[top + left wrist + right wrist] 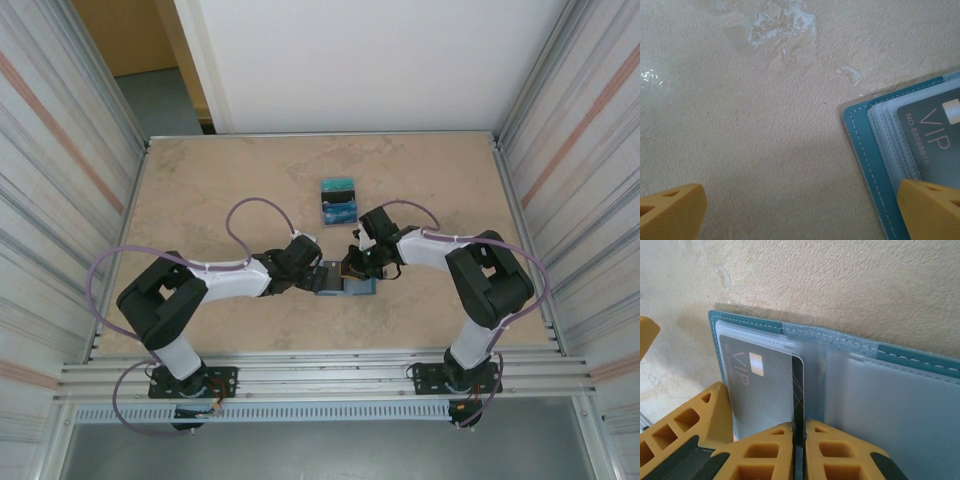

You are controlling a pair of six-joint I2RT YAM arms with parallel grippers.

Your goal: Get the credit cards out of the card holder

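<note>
The card holder (357,287) lies open on the table between my two grippers, teal border and pale clear pockets up (900,400). A black credit card (799,390) marked VIP sits in its left pocket, one long edge sticking out toward the fold. My right gripper (798,432) is shut on that exposed edge. My left gripper (800,215) is open wide at the holder's left end (865,145); one of its fingers (930,210) lies over the holder's corner by the VIP card (935,135), the other over bare table. A clear box with teal, black and blue cards stands farther back.
The beige table (220,190) is walled by ribbed metal panels left and right and a white panel at the back. Both arms (230,278) reach in from the near edge and meet at the middle. A yellow finger (710,410) of the left gripper stands close beside my right fingers.
</note>
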